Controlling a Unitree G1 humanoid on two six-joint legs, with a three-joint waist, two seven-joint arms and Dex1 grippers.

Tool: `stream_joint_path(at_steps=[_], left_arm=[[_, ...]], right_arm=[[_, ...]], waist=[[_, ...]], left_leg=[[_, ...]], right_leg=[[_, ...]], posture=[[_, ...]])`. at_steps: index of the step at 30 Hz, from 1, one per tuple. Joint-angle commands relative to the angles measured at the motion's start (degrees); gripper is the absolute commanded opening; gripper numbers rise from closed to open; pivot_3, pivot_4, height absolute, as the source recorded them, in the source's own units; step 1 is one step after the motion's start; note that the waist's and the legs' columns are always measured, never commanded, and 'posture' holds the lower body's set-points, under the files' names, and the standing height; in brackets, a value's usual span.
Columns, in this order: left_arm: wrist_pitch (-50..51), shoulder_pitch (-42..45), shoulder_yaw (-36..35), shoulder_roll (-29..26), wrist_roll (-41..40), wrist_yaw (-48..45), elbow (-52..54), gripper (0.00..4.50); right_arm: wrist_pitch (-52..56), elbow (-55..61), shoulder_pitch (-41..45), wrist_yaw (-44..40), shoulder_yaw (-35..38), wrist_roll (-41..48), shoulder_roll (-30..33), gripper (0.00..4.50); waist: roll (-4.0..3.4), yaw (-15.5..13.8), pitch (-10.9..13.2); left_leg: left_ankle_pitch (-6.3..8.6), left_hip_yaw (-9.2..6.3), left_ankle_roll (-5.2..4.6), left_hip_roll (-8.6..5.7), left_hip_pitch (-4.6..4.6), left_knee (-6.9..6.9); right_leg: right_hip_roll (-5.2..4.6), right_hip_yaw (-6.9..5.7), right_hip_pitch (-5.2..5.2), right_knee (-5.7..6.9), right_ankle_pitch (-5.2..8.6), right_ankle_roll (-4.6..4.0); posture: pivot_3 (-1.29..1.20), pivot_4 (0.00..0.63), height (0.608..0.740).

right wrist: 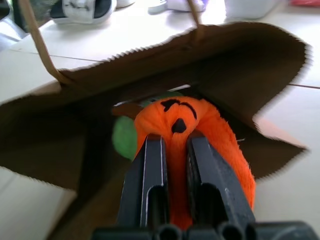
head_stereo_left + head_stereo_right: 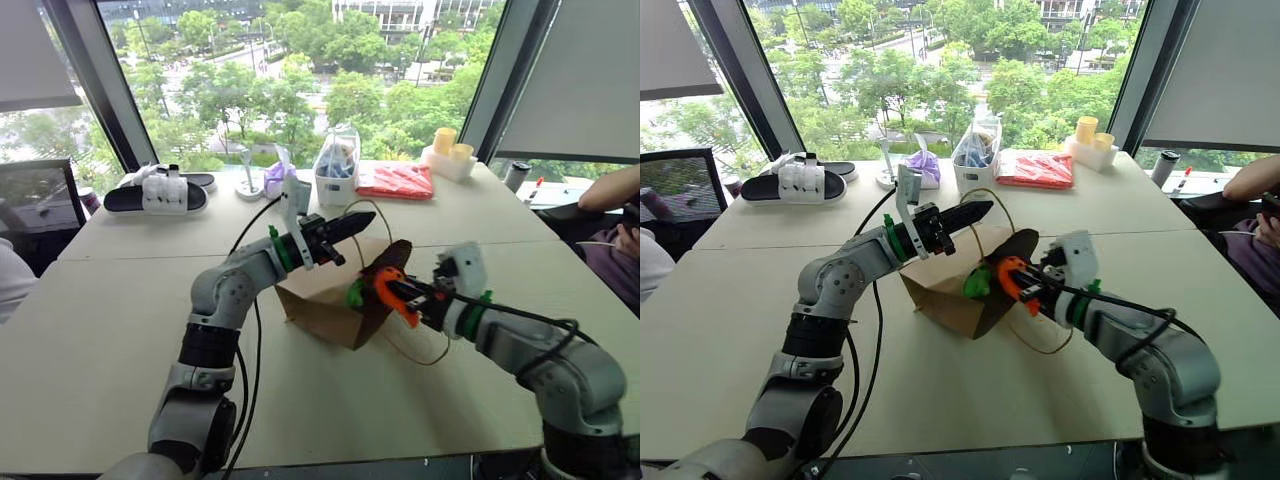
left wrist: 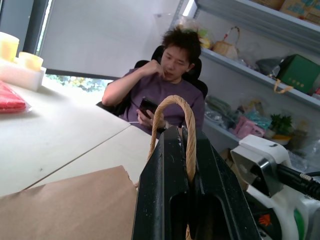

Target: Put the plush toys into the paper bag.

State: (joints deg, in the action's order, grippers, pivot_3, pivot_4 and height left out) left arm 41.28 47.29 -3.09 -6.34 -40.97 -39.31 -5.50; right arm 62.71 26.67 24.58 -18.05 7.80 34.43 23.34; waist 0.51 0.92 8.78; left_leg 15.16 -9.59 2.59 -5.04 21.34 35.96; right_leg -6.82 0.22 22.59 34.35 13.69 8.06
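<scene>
Jaws of the right gripper are pinched on the orange plush toy, holding it right at the open mouth of the paper bag. Just behind it, inside the mouth, sits the green plush toy. Jaws of the left gripper are clamped tight on a cord handle, lifting the bag's upper edge so the mouth gapes toward the right arm. Its lower side rests on the pale tabletop. Farther back stand a white tub, a red packet, a purple cloth bundle and a black-and-white sandal. A person sits beyond the tabletop's right edge.
</scene>
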Motion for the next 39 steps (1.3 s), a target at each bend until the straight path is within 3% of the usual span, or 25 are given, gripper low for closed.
stream_joint_path(at_steps=[1,4,5,12,19,25,28,32,39], left_arm=[[0.1,1.0,-2.2,1.1,-2.2,2.0,2.2,0.00],[0.8,2.7,-6.1,2.0,-5.1,5.3,0.6,0.00],[1.0,2.8,-6.7,2.1,-5.5,5.7,0.5,0.00],[1.3,1.9,-7.0,1.8,-6.0,6.9,1.7,0.00],[0.1,1.4,-6.5,1.9,-5.2,5.9,0.2,0.00],[-0.7,1.8,-6.0,2.2,-4.6,4.9,-1.2,0.00],[-0.6,2.1,-5.9,2.4,-4.7,4.8,-1.4,0.00],[-0.2,2.2,-5.7,2.7,-5.0,4.8,-1.2,0.00],[-0.1,2.5,-5.5,2.6,-4.8,4.8,-1.5,0.00]], right_arm=[[-3.9,-6.1,4.4,0.3,-5.4,-4.3,-0.6,0.01],[-5.7,-11.0,7.7,0.4,-6.7,-6.2,-1.5,0.01],[-5.9,-11.7,8.1,0.4,-6.8,-6.4,-1.8,0.99],[-6.1,-11.1,7.8,-0.4,-6.4,-6.4,-2.3,4.46],[-3.6,-0.3,-0.2,-4.3,4.8,2.1,1.9,4.46],[-0.2,4.6,-9.9,-4.9,20.1,11.4,6.1,4.46],[-0.6,4.4,-17.9,-6.0,22.2,10.2,9.3,4.46],[-3.1,2.0,-25.4,-6.4,22.6,10.6,7.1,4.46],[-7.2,-5.8,-25.7,-6.5,17.4,10.1,1.0,4.46]], waist=[[0.00,-0.2,0.0],[0.00,-0.3,0.0],[0.00,-0.3,0.0],[0.00,-0.2,0.0],[0.01,-0.4,0.0],[0.01,-0.4,0.0],[0.02,-0.6,0.0],[0.02,-0.3,0.0],[-0.01,-0.3,0.0]], left_leg=[[-0.02,-0.01,0.03,0.00,0.01,0.00],[-0.10,-0.09,0.18,-0.02,0.09,0.00],[-0.11,-0.08,0.19,-0.02,0.10,0.01],[-0.12,-0.06,0.21,-0.03,0.09,-0.02],[-0.07,-0.07,0.13,-0.04,0.11,-0.01],[0.04,-0.06,-0.07,-0.03,0.06,0.00],[0.06,-0.05,-0.11,-0.03,0.03,0.01],[0.07,-0.01,-0.11,-0.03,0.02,0.00],[0.06,0.04,-0.10,0.00,-0.04,0.05]], right_leg=[[0.00,0.00,0.01,0.01,0.00,0.00],[0.00,-0.01,0.03,-0.02,0.00,0.00],[-0.01,0.00,0.04,-0.02,0.00,0.00],[-0.01,0.00,0.04,-0.03,0.00,0.00],[-0.01,0.00,0.02,-0.07,0.00,0.00],[-0.01,-0.01,-0.05,-0.08,0.00,0.00],[-0.01,-0.01,-0.11,-0.10,0.00,0.00],[-0.01,0.01,-0.10,-0.08,0.00,0.01],[0.02,0.10,-0.12,-0.03,0.00,0.01]], posture=[[0.00,0.150,0.740],[0.00,0.150,0.740],[0.00,0.150,0.740],[0.00,0.150,0.740],[0.00,0.150,0.740],[0.00,0.150,0.740],[0.00,0.150,0.740],[0.00,0.150,0.740],[0.00,0.150,0.740]])
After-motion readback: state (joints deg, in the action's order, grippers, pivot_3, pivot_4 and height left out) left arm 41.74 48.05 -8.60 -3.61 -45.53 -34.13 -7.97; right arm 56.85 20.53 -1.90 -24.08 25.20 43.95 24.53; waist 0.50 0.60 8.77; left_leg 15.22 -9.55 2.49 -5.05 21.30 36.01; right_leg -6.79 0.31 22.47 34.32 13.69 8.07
